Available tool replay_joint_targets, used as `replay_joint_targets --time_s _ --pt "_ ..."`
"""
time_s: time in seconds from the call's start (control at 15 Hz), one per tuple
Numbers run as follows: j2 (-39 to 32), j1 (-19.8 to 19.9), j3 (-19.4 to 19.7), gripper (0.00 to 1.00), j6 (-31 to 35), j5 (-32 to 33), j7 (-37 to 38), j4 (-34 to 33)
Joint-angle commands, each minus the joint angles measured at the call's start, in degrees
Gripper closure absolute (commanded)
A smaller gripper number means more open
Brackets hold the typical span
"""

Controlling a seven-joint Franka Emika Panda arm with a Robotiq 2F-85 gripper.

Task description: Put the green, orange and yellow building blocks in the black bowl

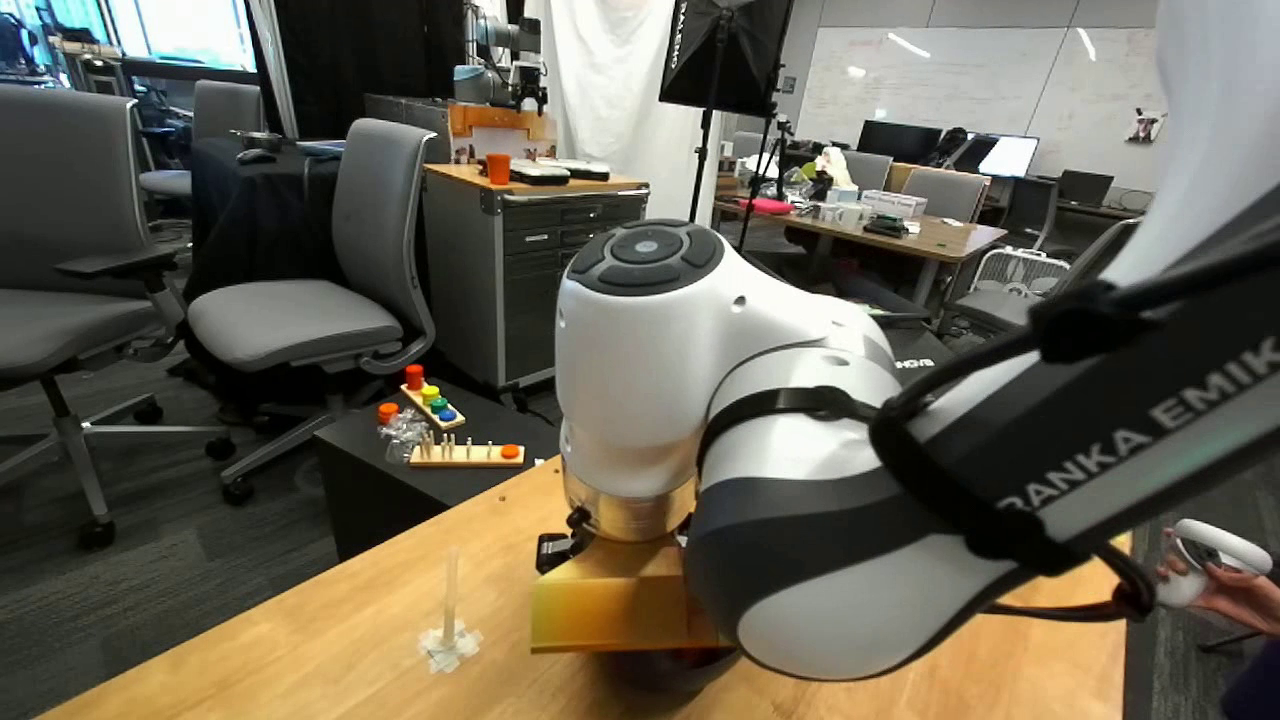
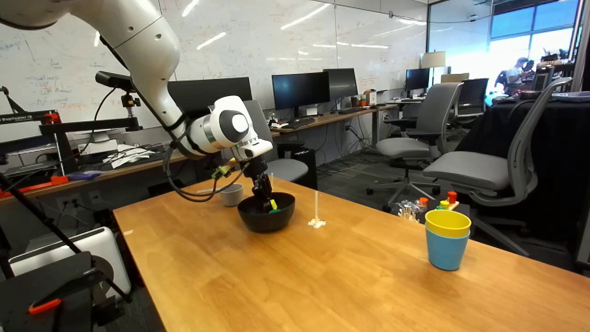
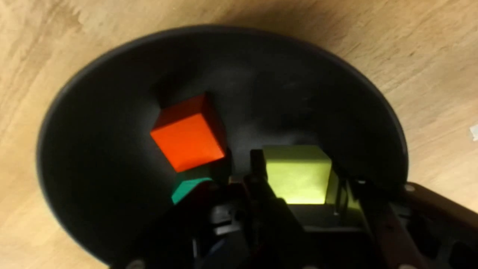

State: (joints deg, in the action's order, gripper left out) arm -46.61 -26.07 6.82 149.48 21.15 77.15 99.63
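Orange block (image 3: 190,140) and green block (image 3: 188,188) sit in black bowl (image 2: 263,223), hand (image 3: 297,177) grips yellow block (image 3: 295,181) within the rim, contact with the bottom hard to tell, so two look done and only the yellow's release seems left.

Orange (image 3: 190,144), green (image 3: 186,189), held yellow blocks (image 3: 297,181) inside bowl (image 2: 263,223)

Orange block (image 3: 188,144), green block (image 3: 187,188) and yellow block (image 3: 298,179) noted; bowl (image 2: 266,222) seen as black; counter (image 2: 359,276) streaked with honey-brown grain.
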Motion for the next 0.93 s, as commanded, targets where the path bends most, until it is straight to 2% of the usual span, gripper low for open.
replay_joint_targets --time_s 0.0,0.07,0.13,0.4,0.87 --pt "-2.81 -1.35 1.13 0.36 -2.58 -1.94 0.74 -5.22" --pt "-3.04 -1.43 1.26 0.36 -2.8 -1.9 0.79 -5.7" --pt "-3.17 -1.39 1.26 0.31 -2.94 -1.95 0.77 -6.01" --pt "-2.25 -1.16 0.94 0.0 -3.51 -2.09 0.66 -5.99" --pt "3.32 -0.53 0.43 0.0 -3.03 -2.02 -0.42 -2.51"
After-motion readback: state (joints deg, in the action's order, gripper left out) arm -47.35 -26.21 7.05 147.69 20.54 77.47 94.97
